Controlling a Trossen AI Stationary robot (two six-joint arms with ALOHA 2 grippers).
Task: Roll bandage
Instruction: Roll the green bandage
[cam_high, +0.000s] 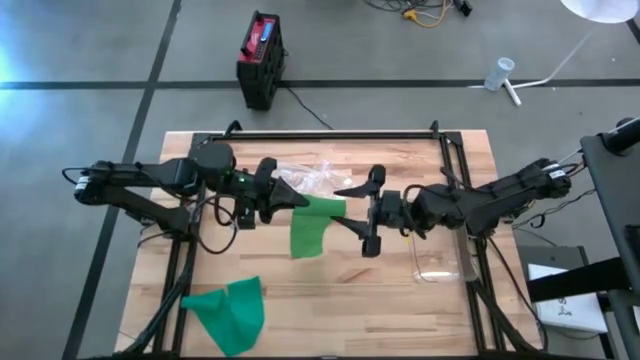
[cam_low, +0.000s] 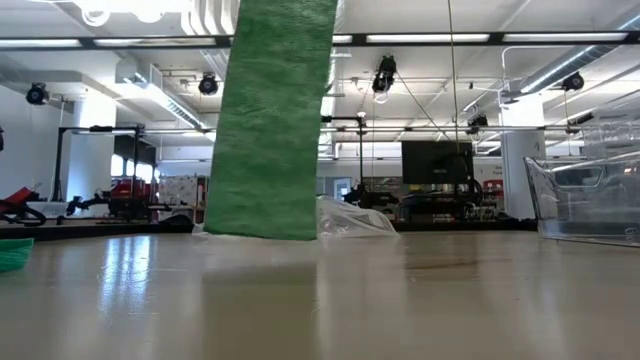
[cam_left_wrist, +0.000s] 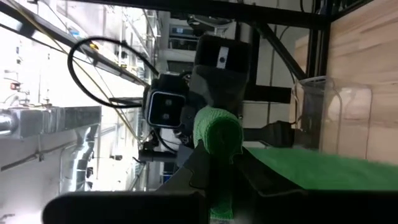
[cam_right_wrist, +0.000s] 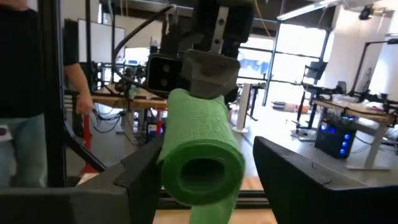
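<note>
High view: left hand (cam_high: 290, 197) clamps green bandage roll (cam_high: 322, 207) – tail hanging to just above counter (cam_high: 400, 290); right hand (cam_high: 366, 212) open, w/ fingers beside roll.

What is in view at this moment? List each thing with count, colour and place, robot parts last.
Bandage roll: one, green, held up over the table's middle between the two grippers; its loose tail hangs down to just above the table.
Second bandage: one, green, lying loose near the table's front left.
Plastic bag: one, clear, crumpled on the table behind the grippers.
Container: one, clear, on the table's right side.
Table: one, light wood.
Case: one, black and red, on the floor behind the table.
Person: one, dark top, standing in the room beyond, seen in the right wrist view.
Left gripper: shut on the bandage roll's end.
Right gripper: fingers open, either side of the roll.
</note>
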